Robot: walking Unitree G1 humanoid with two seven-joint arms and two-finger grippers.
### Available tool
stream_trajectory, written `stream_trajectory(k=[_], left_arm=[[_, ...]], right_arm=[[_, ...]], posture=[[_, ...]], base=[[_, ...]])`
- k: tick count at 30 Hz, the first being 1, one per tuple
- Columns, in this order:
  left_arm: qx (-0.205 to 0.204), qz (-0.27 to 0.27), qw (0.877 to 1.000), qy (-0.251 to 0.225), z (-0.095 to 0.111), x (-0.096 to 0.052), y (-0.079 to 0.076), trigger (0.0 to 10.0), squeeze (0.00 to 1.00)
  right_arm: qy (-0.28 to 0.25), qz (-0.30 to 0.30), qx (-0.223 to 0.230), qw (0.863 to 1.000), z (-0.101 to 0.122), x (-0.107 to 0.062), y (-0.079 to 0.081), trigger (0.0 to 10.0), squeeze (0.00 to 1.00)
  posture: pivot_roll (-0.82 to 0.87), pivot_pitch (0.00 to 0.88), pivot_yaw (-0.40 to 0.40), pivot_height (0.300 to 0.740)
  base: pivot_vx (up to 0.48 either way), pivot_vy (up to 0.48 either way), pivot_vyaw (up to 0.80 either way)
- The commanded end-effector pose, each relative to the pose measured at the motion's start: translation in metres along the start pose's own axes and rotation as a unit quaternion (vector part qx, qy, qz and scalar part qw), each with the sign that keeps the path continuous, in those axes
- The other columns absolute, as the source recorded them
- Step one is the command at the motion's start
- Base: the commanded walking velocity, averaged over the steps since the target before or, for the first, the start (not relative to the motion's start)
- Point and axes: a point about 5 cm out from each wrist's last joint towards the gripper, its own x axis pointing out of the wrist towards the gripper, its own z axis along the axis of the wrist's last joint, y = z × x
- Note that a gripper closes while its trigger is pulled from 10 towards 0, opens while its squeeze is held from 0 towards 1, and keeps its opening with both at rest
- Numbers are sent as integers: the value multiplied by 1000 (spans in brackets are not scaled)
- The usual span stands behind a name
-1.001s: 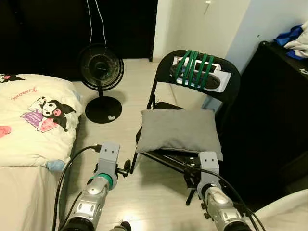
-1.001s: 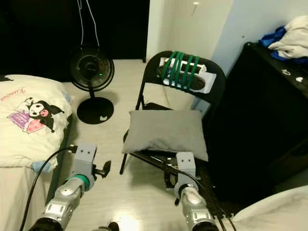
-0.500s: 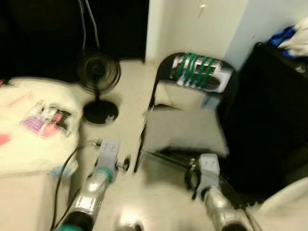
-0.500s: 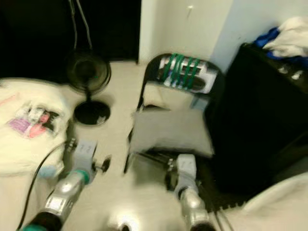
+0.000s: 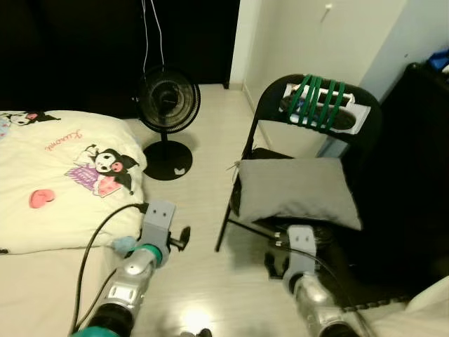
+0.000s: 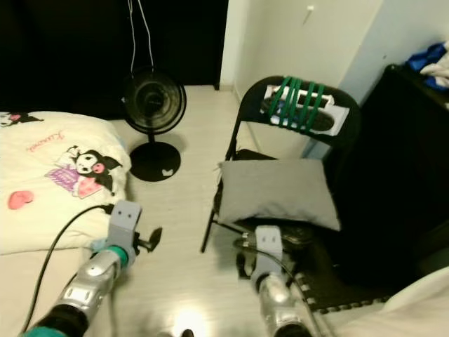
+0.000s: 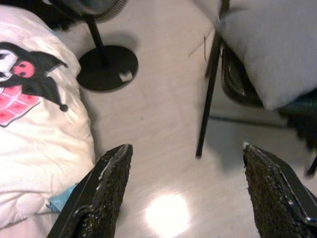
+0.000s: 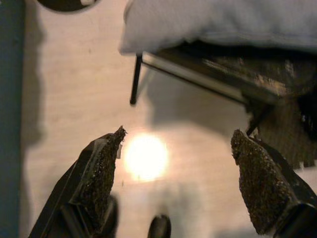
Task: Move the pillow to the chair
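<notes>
Pillow: one, grey – lies flat on the seat of the chair, its front edge overhanging the seat.
Chair: one, black folding type; green straps wound round the backrest hold a white object against it.
Fan: one, black, on a round base, standing on the pale floor between bed and chair.
Bed: one, with a cream cover printed with a cartoon figure.
Left gripper: fingers spread wide, nothing between them – over the floor beside the bed.
Right gripper: fingers spread wide, nothing between them, over the floor before the chair.
</notes>
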Motion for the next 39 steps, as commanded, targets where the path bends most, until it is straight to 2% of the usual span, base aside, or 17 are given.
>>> stream_trajectory(k=[1,22,30,33,34,35,36,39], left_arm=[[4,-9,1000,21,-11,-3,-2,10000,0],[20,-29,999,20,-8,-1,-2,10000,0],[30,-17,999,32,-8,2,-2,10000,0],[17,-8,999,44,-12,2,-1,10000,0],[-2,4,999,53,-17,1,1,10000,0],[-51,33,996,65,-25,-2,8,10000,0],[-67,48,994,72,-29,-4,11,10000,0],[-77,68,991,82,-35,-7,18,10000,0]], right_arm=[[12,-7,11,1000,-8,-2,-1,10000,0],[9,-14,25,1000,-10,-3,-1,10000,0],[10,-15,27,999,-10,-3,-1,10000,0],[11,-15,27,999,-10,-3,-2,10000,0],[15,-15,24,999,-11,-3,-2,10000,0],[21,-13,18,1000,-12,-3,-1,10000,0],[23,-12,17,1000,-12,-3,-1,10000,0],[25,-12,16,999,-13,-3,-1,10000,0]], posture=[[51,0,66,740],[59,0,85,740],[59,0,88,740],[57,0,87,740],[53,0,84,740],[53,0,84,740],[53,0,84,740],[53,0,84,740]], base=[[0,-480,0],[0,-474,0],[0,0,0],[0,0,0],[0,0,0],[0,0,0],[0,0,0],[0,0,0]])
